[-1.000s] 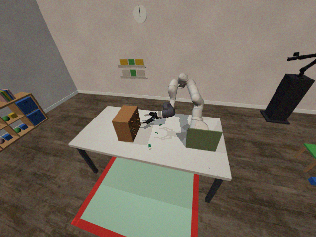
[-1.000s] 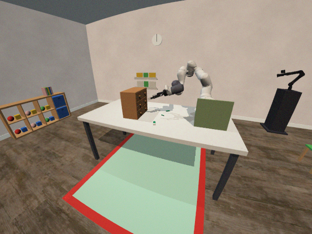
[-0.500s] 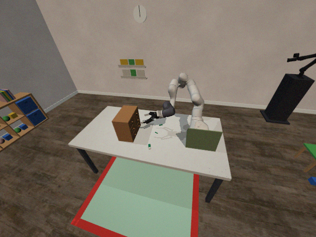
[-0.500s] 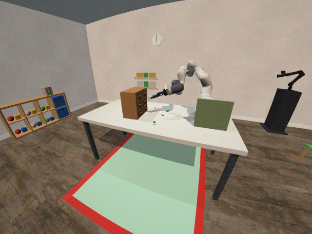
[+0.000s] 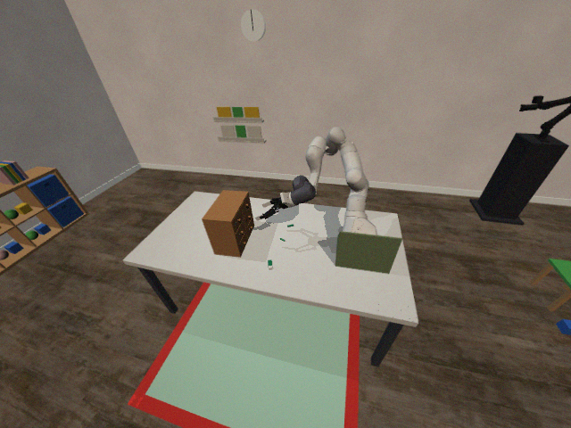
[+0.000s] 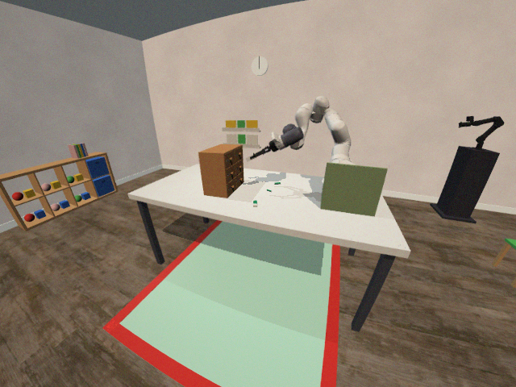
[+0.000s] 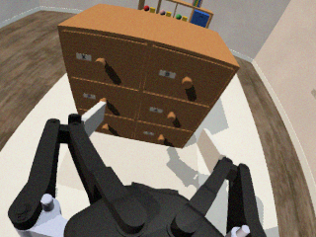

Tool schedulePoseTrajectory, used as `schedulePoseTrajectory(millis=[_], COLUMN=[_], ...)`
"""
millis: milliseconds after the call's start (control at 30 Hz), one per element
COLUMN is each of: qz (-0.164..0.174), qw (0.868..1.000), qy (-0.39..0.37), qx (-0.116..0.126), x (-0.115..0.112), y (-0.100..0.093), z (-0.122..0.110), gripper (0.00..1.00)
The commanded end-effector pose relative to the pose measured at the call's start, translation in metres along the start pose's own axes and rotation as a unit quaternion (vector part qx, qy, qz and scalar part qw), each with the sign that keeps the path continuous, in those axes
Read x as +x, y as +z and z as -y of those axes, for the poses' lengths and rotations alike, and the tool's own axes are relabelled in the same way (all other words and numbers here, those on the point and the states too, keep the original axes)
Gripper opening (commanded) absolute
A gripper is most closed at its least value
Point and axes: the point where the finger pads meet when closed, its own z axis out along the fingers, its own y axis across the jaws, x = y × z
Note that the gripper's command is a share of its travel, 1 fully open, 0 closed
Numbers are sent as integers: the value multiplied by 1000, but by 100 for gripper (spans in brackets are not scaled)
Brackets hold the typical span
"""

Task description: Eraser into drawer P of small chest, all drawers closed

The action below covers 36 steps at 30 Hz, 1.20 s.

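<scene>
While the end effector (image 5: 267,211) (image 6: 249,158) (image 7: 153,123) gapes wide, gripping nothing, the eraser (image 5: 269,264) (image 6: 255,203) looks green and white.

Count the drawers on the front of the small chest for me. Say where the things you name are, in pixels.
6 on the chest (image 5: 225,221) (image 6: 216,172) (image 7: 148,31), in three rows of two: two top, two middle, two bottom. The gripper (image 5: 264,210) (image 6: 249,158) (image 7: 153,123) fingers partly overlap the wrist view, but hide no whole drawer.
</scene>
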Motion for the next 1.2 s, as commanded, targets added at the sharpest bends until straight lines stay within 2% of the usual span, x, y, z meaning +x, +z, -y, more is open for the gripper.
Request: schedulePoseTrajectory(millis=[0,33,100,333,467,600,667,900,1167], qz=[59,71,71,163,221,285,285,393,467], qw=[998,997,997,986,975,958,958,919,884], qy=[-25,-25,-25,-25,-26,-26,-26,-26,-25], qx=[7,7,7,4,3,1,1,-2,-4], x=[-6,-5,-5,1,4,8,8,16,21], y=[-10,-13,-13,-34,-47,-62,-62,-88,-107], z=[5,5,5,5,5,5,5,5,5], gripper=[100,100,100,100,100,100,100,100,100])
